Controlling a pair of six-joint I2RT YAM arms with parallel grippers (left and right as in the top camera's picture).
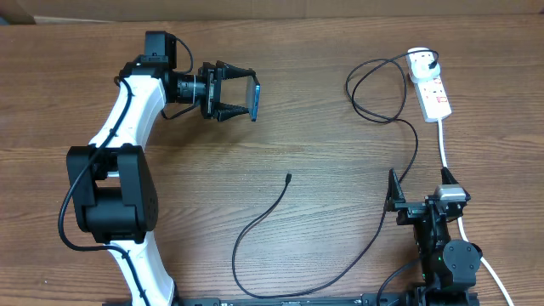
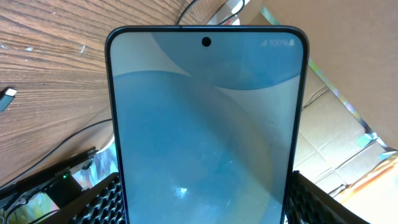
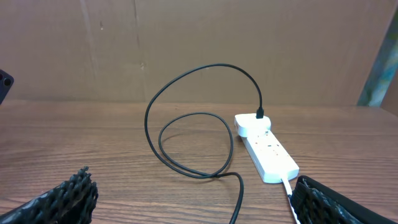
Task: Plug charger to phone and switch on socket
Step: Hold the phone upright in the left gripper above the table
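Observation:
My left gripper [image 1: 231, 92] is shut on the phone [image 1: 254, 96] and holds it on edge above the table just left of centre. In the left wrist view the phone's lit blue-teal screen [image 2: 205, 124] fills the frame between the two fingers. The charger's black cable [image 1: 374, 229] runs across the table; its connector tip [image 1: 288, 177] lies free at mid-table, also seen in the left wrist view [image 2: 7, 97]. Its white plug [image 1: 419, 59] sits in the socket [image 1: 435, 95], a white power strip at far right [image 3: 268, 157]. My right gripper [image 1: 408, 204] [image 3: 193, 199] is open and empty above the right side of the table.
The socket's thick white cord [image 1: 444, 149] runs toward the right arm's base. The charger cable makes loops [image 3: 186, 134] left of the socket. A brown cardboard wall [image 3: 186, 43] stands behind the table.

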